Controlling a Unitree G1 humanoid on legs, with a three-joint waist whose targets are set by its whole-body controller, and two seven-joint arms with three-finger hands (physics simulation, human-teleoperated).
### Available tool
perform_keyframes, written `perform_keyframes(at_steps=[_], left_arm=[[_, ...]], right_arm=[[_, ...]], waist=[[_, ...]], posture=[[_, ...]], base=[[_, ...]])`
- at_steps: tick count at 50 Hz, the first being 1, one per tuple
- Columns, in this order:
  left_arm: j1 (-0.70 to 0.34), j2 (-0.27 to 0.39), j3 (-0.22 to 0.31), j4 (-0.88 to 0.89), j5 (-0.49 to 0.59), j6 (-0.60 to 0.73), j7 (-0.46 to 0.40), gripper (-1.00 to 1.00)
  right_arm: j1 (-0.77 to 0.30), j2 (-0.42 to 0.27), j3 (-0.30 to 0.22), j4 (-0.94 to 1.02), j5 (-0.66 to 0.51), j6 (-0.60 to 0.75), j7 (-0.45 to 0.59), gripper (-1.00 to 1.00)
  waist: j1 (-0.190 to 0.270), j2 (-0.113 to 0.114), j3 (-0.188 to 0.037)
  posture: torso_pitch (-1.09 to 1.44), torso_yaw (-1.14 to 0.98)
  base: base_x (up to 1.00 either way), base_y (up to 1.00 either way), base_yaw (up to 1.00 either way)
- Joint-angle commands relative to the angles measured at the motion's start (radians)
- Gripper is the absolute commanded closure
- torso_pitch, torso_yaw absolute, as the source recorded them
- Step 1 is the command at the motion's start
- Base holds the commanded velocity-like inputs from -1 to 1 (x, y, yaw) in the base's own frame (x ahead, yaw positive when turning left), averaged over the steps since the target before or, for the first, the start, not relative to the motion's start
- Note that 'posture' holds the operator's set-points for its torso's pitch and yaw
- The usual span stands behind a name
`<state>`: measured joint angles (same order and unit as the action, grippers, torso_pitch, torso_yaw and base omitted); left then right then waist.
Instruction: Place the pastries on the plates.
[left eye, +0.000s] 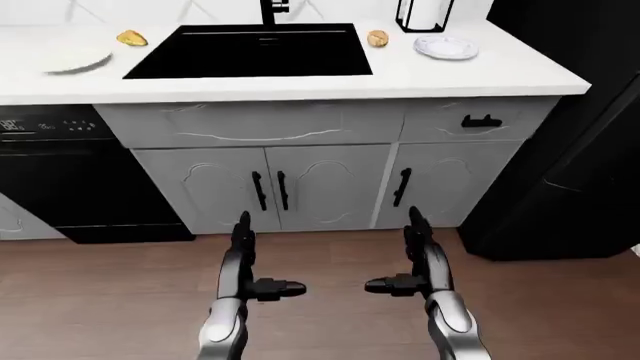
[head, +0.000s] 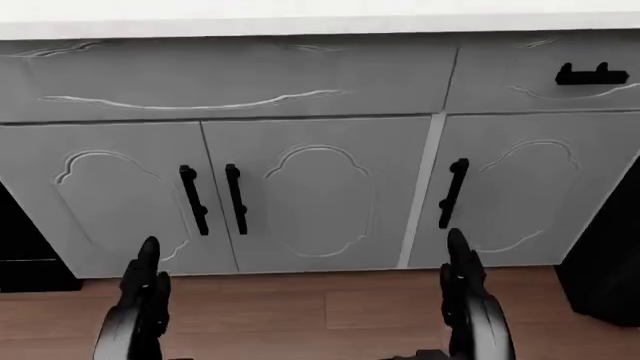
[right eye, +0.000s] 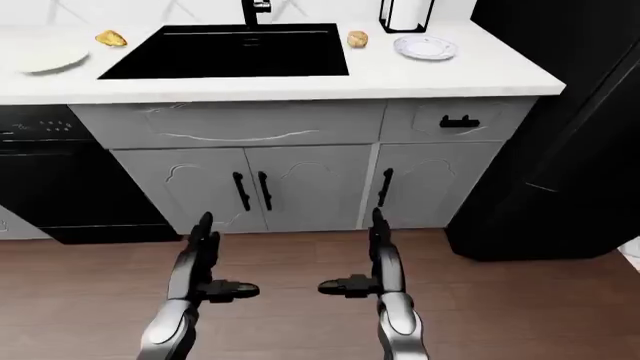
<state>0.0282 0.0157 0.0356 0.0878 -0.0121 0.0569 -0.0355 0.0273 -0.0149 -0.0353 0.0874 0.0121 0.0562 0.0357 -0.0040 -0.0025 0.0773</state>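
Nearest the cam: left robot hand and right robot hand, both low over the wood floor, fingers spread open, nothing held. Thumbs point inward toward each other, long fingers point up the left-eye view toward the cabinet doors. Neither touches anything.

Next up: grey cabinets w/ black handles, a drawer at right, a black appliance at left, and a tall black unit at right.

Then the white surface, black sink set in the middle. Left side of the surface: pastry near the sink's far-left corner, w/ a plate just beside it toward the left edge, apart, not touching. Right side: second pastry just off the sink's far-right corner, second plate near it toward the right edge, also apart. A roll holder stands past that plate.

Key relation: both pastries lie well above and beyond the hands, one up-left, one up-right. Left hand is nearer the left pastry, right hand nearer the right one. The left pastry is longish and uneven, the right one roundish, its long axis too small to tell. Judgement: task not yet begun, and the robot prob needs to step closer and raise its arms before any reach.
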Motion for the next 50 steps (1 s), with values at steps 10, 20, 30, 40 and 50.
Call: perform_keyframes(at_steps=[10, 20, 30, 40, 50], left_arm=[[-0.047, 0.006, 0.001, -0.164, -0.010, 0.017, -0.002, -1.00], [-0.129, 0.022, 0.006, -0.498, 0.003, 0.391, -0.002, -1.00], [-0.330, 0.078, 0.062, -0.734, -0.027, 0.765, 0.001, -1.00], [-0.465, 0.115, 0.075, -0.830, -0.031, 0.950, 0.009, -1.00], [-0.571, 0.158, 0.107, -0.874, -0.052, 1.077, -0.003, -1.00]], right_arm=[[-0.006, 0.003, 0.008, -0.174, 0.017, 0.002, 0.001, -1.00], [-0.069, -0.023, -0.037, -0.428, 0.059, 0.288, 0.012, -1.00], [-0.245, -0.094, -0.123, -0.650, 0.127, 0.644, -0.022, -1.00], [-0.346, -0.157, -0.199, -0.760, 0.207, 0.788, -0.039, -1.00], [-0.454, -0.239, -0.262, -0.815, 0.302, 0.927, -0.081, -1.00]], waist=[[0.008, -0.006, -0.076], [0.009, -0.004, -0.091], [0.010, -0.001, -0.107], [0.032, 0.001, -0.057], [0.021, -0.024, -0.041]], posture=[[0.00, 0.00], [0.00, 0.00], [0.00, 0.00], [0.00, 0.00], [0.00, 0.00]], base=[[0.00, 0.00, 0.00], [0.00, 0.00, 0.00], [0.00, -0.01, 0.00], [0.15, -0.27, 0.00], [0.22, -0.27, 0.00]])
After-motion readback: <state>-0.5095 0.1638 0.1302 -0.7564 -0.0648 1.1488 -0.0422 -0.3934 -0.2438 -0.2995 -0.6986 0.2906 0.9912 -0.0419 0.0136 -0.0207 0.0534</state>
